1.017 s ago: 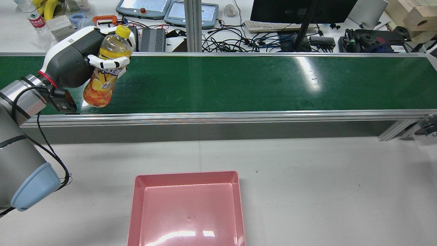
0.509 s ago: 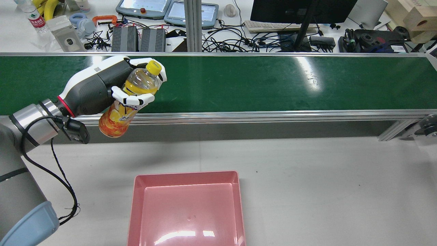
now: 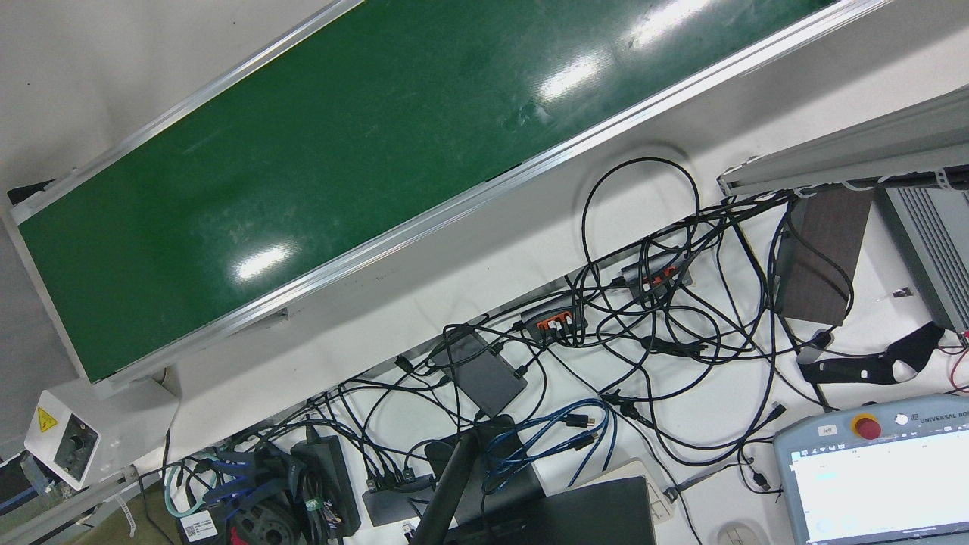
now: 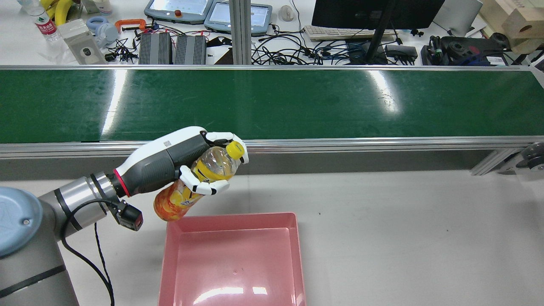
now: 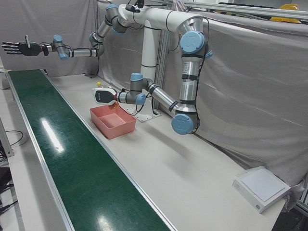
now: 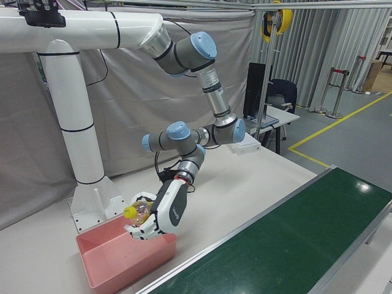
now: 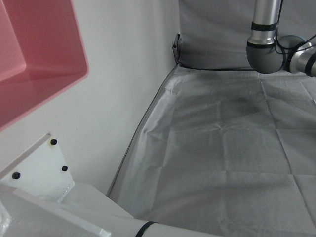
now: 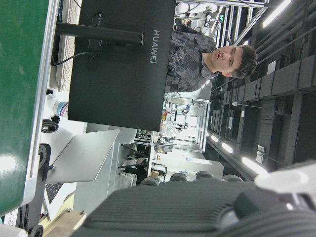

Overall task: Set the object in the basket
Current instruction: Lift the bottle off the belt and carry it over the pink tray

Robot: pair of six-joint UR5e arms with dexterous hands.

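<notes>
Presently the left hand point(image 4: 187, 163) is holding a yellow-capped bottle point(image 4: 197, 182) of orange drink, fingers point(image 4: 204, 187) clamped round its upper body just below the neck, one set wrapping across the near side and others curling over the far side by the cap point(image 4: 235, 149). The bottle is lying tilted in the grasp, cap pointing up and toward the conveyor belt point(image 4: 272, 104), base pointing down toward the arm. Its orange lower half is projecting below the fingers and is hanging just above the far left corner of the pink basket point(image 4: 233, 260), apart from the rim as far as the rear view allows. The basket is sitting on the white table point(image 4: 403, 238) between the robot and the belt, and nothing is lying in it. From the right-front view the same hand point(image 6: 164, 214) is showing over the basket's point(image 6: 116, 260) near edge with the bottle point(image 6: 139, 213) pressed against the palm side. The right hand point(image 5: 18, 48) is showing in the left-front view, raised high beyond the far end of the belt, well apart from the basket, its fingers spread and gripping nothing.
</notes>
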